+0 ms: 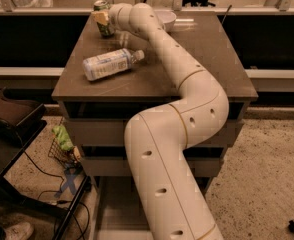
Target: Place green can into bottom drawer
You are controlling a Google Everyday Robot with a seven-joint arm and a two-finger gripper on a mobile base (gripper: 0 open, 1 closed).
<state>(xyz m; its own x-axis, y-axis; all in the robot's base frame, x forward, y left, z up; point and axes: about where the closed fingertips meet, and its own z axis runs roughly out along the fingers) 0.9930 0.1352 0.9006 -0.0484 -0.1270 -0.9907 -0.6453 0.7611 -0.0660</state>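
A: status on the can job?
B: early. The green can (106,30) stands upright at the far left corner of the worktop (212,59), and we judge it not lifted yet. The gripper (104,18) is right on it, with a pale part of it crossing the can's front just under the silver top
A: do we have a hold?
B: we cannot tell whether it is clamped or only alongside; the contact is hidden from this side
A: drawer?
B: the bottom drawer (112,204) looks pulled out under the cabinet. Its floor shows and our arm covers part of it. We see no can in it
A: so what's left?
B: nearly all of it, by our reckoning. We have to lift the can clear of the lying bottle (109,64) and the bowl (167,19), bring it down the front and set it in the drawer
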